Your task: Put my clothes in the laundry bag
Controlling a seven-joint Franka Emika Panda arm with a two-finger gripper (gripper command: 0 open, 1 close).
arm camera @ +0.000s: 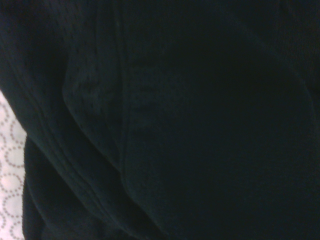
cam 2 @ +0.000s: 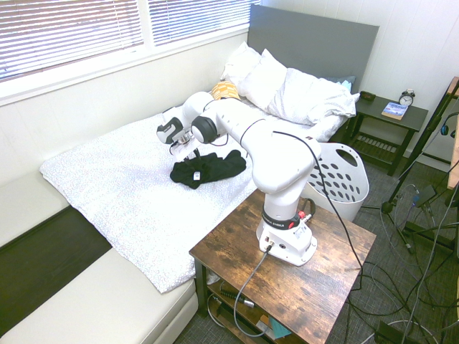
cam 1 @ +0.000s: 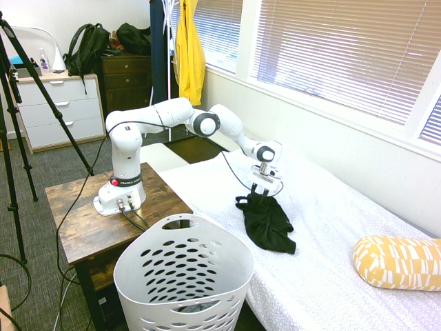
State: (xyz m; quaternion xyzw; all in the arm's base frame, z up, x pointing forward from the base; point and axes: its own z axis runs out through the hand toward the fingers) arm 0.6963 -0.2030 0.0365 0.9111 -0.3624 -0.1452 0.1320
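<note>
black garment (cam 1: 270,224) lies crumpled on the bed (cam 1: 331,262), right under the hand (cam 1: 260,192), whose fingers stand apart at its far edge; whether they have cloth between them, one cannot tell. the white laundry basket (cam 1: 238,265) stands beside the bed, well apart from the hand. farther along the bed lies a yellow patterned pillow (cam 1: 400,263).

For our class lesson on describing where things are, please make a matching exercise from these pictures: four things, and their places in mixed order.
Things
1. Black garment
2. Laundry basket
3. Yellow patterned pillow
4. Alarm clock

Places
A. On the small dark table, near a book
B. On the bed, under the tool
C. Beside the bed, by the wooden table
D. On the bed, away from the tool

Pairs: 1-B, 2-C, 3-D, 4-A
</note>
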